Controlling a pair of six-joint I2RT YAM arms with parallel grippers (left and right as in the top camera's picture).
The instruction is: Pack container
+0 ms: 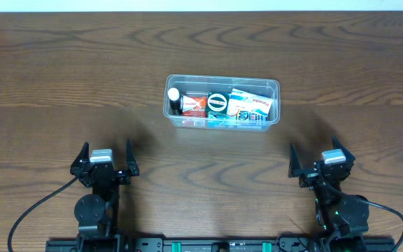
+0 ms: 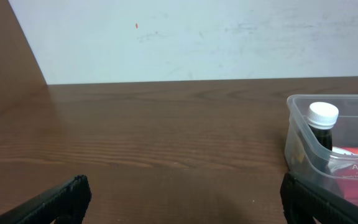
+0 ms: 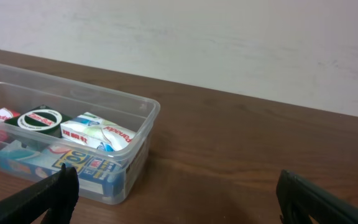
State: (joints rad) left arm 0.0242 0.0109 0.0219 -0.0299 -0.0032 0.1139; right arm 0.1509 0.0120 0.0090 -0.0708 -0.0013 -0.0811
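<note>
The clear plastic container (image 1: pixel 272 87) stands at the table's middle, a little toward the back. It holds a dark bottle with a white cap (image 1: pixel 174 99), a red box (image 1: pixel 194 105), a green box with a round logo and white and blue boxes (image 1: pixel 251 107). The container also shows at the right of the left wrist view (image 2: pixel 297 124) and at the left of the right wrist view (image 3: pixel 143 134). My left gripper (image 1: pixel 104 157) is open and empty near the front left. My right gripper (image 1: pixel 322 157) is open and empty near the front right. Both are well short of the container.
The brown wooden table (image 1: pixel 61 84) stretches to both sides of the container. A white wall (image 2: pixel 197 37) rises behind the table's far edge. Black cables (image 1: pixel 33 210) run from the arm bases at the front edge.
</note>
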